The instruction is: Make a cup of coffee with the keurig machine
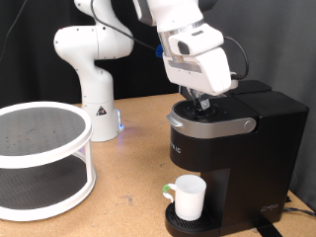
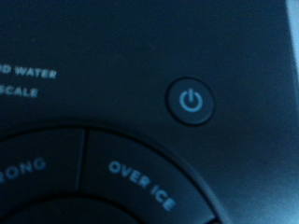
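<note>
My jaws: I cannot tell how they stand, because my gripper (image 1: pixel 202 102) is half buried under my own white hand as it hangs right over the top of the keurig machine (image 1: pixel 232 158), and the wrist view shows no fingers at all.

That wrist view is filled by the machine's dark top panel, with the round power button (image 2: pixel 191 101) just right of centre and slightly above it and the "OVER ICE" key (image 2: pixel 140 182) at six o'clock. The printing towards nine o'clock is cut off and the whole panel is blurred.

I judge the machine heavy, rigid and stable; its buttons want only a light fingertip press.

The cup (image 1: pixel 188 196) stands upright on the drip tray, at seven o'clock from my gripper. It looks light, stiff and slick, best taken across the rim. Whether it holds anything is hidden.

Farther off, at nine o'clock, sits a white two-tier round shelf (image 1: pixel 44 158).
</note>
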